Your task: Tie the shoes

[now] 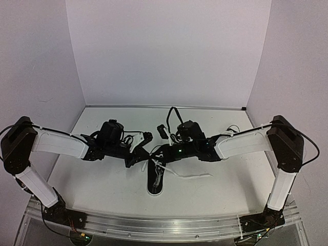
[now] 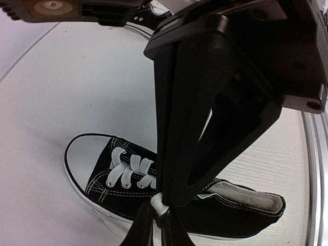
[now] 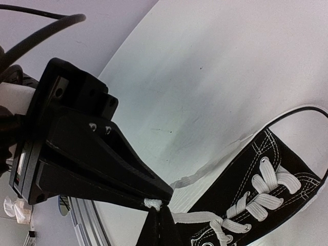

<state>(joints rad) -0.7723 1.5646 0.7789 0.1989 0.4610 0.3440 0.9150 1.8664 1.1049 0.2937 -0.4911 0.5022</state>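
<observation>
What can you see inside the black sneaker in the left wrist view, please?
Inside the sneaker, only grey lining near the heel shows; the right gripper in front and the laced upper cover the rest.

The right tool [image 3: 154,204] is closed, pinching a white lace [image 3: 192,217] at its tips. The black shoe [image 3: 233,179] lies lower right on the white worktop [image 3: 215,77].

Black canvas sneaker [image 2: 236,212], white laces [image 2: 128,171] and toe cap [image 2: 84,154] (white stitching too), pale table [image 2: 77,77].
</observation>
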